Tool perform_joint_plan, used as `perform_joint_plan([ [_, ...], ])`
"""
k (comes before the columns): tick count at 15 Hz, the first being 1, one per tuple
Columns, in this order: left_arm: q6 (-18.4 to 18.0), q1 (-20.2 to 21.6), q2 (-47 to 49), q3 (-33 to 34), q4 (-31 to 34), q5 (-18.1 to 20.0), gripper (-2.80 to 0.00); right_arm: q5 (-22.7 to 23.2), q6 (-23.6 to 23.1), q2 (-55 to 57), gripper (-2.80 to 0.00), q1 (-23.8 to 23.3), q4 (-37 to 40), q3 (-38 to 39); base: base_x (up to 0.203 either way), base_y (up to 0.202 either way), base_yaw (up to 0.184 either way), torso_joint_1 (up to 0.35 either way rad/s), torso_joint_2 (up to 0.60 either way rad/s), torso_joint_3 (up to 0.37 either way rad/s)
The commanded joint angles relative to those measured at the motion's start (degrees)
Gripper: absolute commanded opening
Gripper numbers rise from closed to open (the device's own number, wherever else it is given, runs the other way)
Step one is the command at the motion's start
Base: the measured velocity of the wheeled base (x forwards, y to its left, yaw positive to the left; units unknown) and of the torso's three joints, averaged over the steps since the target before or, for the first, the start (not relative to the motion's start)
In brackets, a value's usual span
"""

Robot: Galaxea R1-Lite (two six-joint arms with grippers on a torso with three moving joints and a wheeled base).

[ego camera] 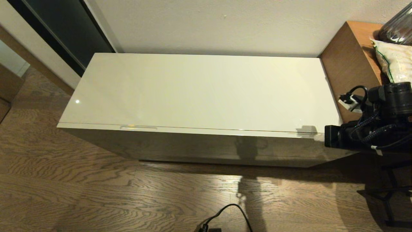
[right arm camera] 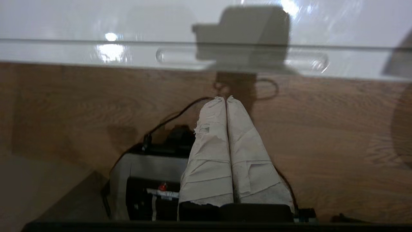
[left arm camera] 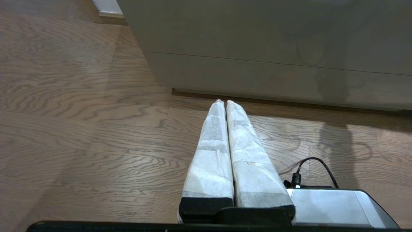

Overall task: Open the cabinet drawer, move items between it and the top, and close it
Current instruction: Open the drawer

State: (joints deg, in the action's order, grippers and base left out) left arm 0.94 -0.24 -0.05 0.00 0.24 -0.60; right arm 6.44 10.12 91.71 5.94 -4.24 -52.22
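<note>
The cabinet drawer [ego camera: 193, 141] is closed, its glossy front flush under the top [ego camera: 199, 90], which is bare. One slim handle [ego camera: 138, 128] shows on the left of the front edge. The other handle [right arm camera: 241, 59] shows in the right wrist view, just beyond my right gripper [right arm camera: 226, 98], which is shut and empty in front of the drawer's right end. My right arm [ego camera: 370, 129] reaches in from the right. Low over the floor, my left gripper [left arm camera: 224, 101] is shut and empty, pointing at the cabinet's lower front [left arm camera: 257, 77]. The tissue pack is out of view.
A taller brown wooden unit [ego camera: 351, 48] stands against the cabinet's right end, holding a white bag [ego camera: 394, 61] and a glass vessel [ego camera: 399, 29]. A black cable [ego camera: 225, 212] lies on the wood floor in front. A grey box [left arm camera: 334, 206] sits beside my left gripper.
</note>
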Motion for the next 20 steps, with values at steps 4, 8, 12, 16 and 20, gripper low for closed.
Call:
perform_joint_plan([
  [4, 0.11, -0.02, 0.05, 0.0, 0.02, -0.02, -2.8, -0.91, 2.34, 0.63, -2.8, 0.84, -2.77, 1.77, 0.0, 0.0, 0.0, 0.0, 0.0, 0.0],
  [8, 0.03, -0.02, 0.05, 0.0, 0.02, -0.02, -2.8, -2.2, 2.61, 3.64, -2.8, 0.82, -5.86, 1.75, 0.0, 0.0, 0.0, 0.0, 0.0, 0.0],
  [12, 0.03, -0.02, 0.05, 0.0, 0.02, -0.02, -2.8, -2.78, 3.69, 7.21, -2.8, 0.82, -9.56, 1.33, 0.0, 0.0, 0.0, 0.0, 0.0, 0.0],
  [16, 0.03, -0.02, 0.05, 0.0, 0.02, -0.02, -2.8, -3.27, 4.47, 7.43, -2.8, 0.91, -9.73, -0.6, 0.0, 0.0, 0.0, 0.0, 0.0, 0.0],
  [20, 0.03, -0.02, 0.05, 0.0, 0.02, -0.02, -2.8, -3.36, 4.56, 7.61, -2.8, 0.91, -9.64, -1.13, 0.0, 0.0, 0.0, 0.0, 0.0, 0.0],
])
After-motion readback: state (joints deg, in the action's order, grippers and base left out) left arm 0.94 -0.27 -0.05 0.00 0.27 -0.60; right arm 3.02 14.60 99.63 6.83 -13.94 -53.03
